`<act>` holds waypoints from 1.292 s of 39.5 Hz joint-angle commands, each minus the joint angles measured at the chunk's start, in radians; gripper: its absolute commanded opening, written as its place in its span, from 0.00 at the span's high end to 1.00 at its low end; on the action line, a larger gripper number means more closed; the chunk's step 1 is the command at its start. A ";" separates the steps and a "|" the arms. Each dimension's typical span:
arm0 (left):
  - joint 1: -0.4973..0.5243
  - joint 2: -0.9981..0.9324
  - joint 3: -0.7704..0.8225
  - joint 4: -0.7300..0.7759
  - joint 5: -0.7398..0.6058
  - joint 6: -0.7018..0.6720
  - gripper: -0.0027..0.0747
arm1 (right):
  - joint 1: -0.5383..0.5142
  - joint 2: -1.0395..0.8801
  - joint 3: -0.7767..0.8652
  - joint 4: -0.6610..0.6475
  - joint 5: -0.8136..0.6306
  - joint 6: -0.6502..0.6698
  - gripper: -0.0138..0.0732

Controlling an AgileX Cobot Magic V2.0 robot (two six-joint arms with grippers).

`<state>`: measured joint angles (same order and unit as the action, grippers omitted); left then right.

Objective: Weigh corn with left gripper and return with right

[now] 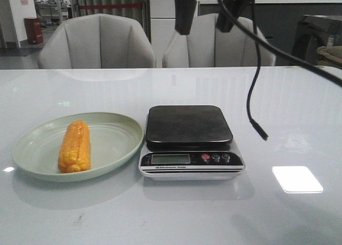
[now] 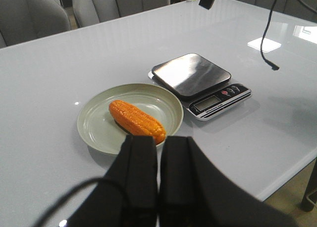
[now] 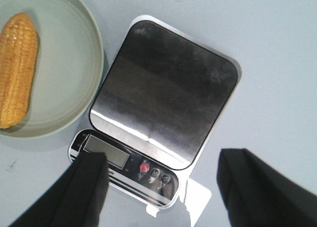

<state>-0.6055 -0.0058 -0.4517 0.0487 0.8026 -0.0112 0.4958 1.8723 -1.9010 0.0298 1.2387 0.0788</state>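
The corn [image 1: 75, 146], an orange-yellow cob, lies on a pale green plate [image 1: 115, 132] at the left of the table. It also shows in the left wrist view [image 2: 136, 120] and the right wrist view [image 3: 17, 68]. A digital scale [image 1: 189, 128] with a bare black platform stands right of the plate. My left gripper [image 2: 159, 140] is shut and empty, raised well back from the plate; it is out of the front view. My right gripper [image 1: 208, 12] hangs open and empty high above the scale [image 3: 163, 88], its fingers [image 3: 84, 187] spread wide.
A black cable [image 1: 255, 95] dangles from the right arm over the table right of the scale. Two grey chairs [image 1: 99, 41] stand behind the far table edge. A bright light patch [image 1: 297, 179] lies on the table at the right front.
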 commanded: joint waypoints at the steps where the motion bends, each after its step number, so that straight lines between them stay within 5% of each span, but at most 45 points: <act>1: -0.004 -0.021 -0.026 -0.002 -0.069 -0.004 0.82 | -0.012 -0.116 0.021 -0.008 0.010 -0.036 0.20; 51: -0.004 -0.021 -0.026 -0.002 -0.069 -0.004 0.82 | -0.008 -1.337 1.298 -0.015 -0.859 -0.038 0.20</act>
<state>-0.6055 -0.0058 -0.4517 0.0487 0.8026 -0.0112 0.4910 0.6319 -0.6356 0.0254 0.4996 0.0486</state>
